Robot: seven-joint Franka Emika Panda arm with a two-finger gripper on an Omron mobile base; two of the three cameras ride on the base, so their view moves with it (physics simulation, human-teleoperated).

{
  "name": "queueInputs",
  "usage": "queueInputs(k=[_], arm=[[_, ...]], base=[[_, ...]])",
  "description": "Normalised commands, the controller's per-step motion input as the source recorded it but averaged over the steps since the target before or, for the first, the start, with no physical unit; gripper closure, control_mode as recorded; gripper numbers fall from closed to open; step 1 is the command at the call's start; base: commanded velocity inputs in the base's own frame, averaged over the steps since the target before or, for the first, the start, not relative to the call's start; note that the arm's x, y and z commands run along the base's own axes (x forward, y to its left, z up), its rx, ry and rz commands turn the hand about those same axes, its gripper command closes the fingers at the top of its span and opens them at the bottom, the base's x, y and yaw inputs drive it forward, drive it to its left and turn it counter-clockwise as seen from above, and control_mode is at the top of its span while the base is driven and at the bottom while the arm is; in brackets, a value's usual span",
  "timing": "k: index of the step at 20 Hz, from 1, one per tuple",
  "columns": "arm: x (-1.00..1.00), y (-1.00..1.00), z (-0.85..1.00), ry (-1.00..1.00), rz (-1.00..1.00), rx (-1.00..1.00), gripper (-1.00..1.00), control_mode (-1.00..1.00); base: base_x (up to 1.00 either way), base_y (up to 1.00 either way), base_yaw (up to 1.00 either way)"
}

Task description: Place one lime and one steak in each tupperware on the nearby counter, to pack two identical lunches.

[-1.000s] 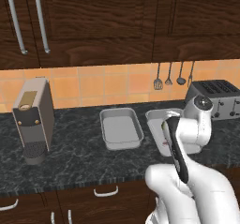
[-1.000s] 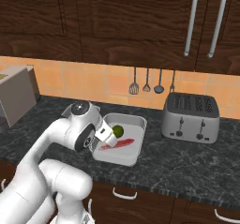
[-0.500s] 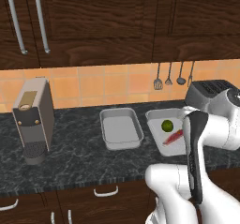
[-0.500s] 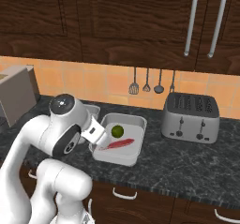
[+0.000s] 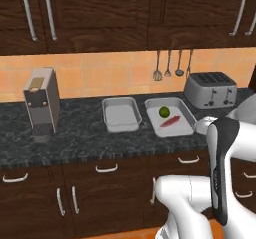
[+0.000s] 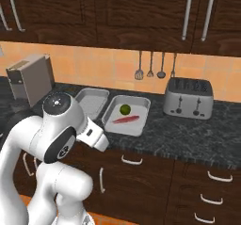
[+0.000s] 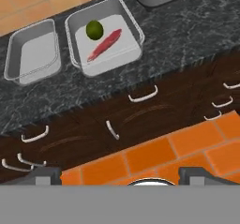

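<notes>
Two tupperware trays sit side by side on the black marbled counter (image 7: 183,35). The right tupperware (image 7: 123,50) (image 5: 181,128) (image 6: 138,107) holds a green lime (image 7: 94,29) (image 5: 163,112) (image 6: 124,109) and a red steak (image 7: 104,45) (image 5: 171,121) (image 6: 125,119) next to it. The left tupperware (image 7: 33,54) (image 5: 121,115) (image 6: 92,100) has nothing in it. My gripper (image 7: 120,175) is open and holds nothing. It hangs well back from the counter, over the orange floor, and looks down at the drawer fronts and both trays.
A silver toaster (image 5: 210,89) (image 6: 188,98) stands right of the trays, and a grey coffee machine (image 5: 40,103) stands far left. Utensils (image 5: 169,65) hang on the tiled wall. Dark wood drawers with silver handles (image 7: 143,95) run below the counter.
The whole picture has shifted: the base has backed away from the counter. My arm has drawn back from over the right tray, which now shows lime and steak uncovered.
</notes>
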Motion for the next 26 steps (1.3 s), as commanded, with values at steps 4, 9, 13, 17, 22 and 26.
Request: queueInputs(k=[4, 9, 13, 17, 22, 26], arm=[[0.00, 0.00, 0.00, 0.00, 0.00, 0.00, -1.00, 1.00], [0.00, 0.00, 0.00, 0.00, 0.00, 0.00, -1.00, 1.00], [0.00, 0.00, 0.00, 0.00, 0.00, 0.00, -1.00, 1.00], [0.00, 0.00, 0.00, 0.00, 0.00, 0.00, -1.00, 1.00], [0.00, 0.00, 0.00, 0.00, 0.00, 0.00, -1.00, 1.00], [0.00, 0.00, 0.00, 0.00, 0.00, 0.00, -1.00, 1.00]], base=[[-0.56, -1.00, -0.20], [-0.30, -1.00, -0.16], [-0.26, -1.00, -0.09], [0.00, -1.00, -0.05], [0.00, -1.00, -0.02], [0.06, -1.00, 0.00]])
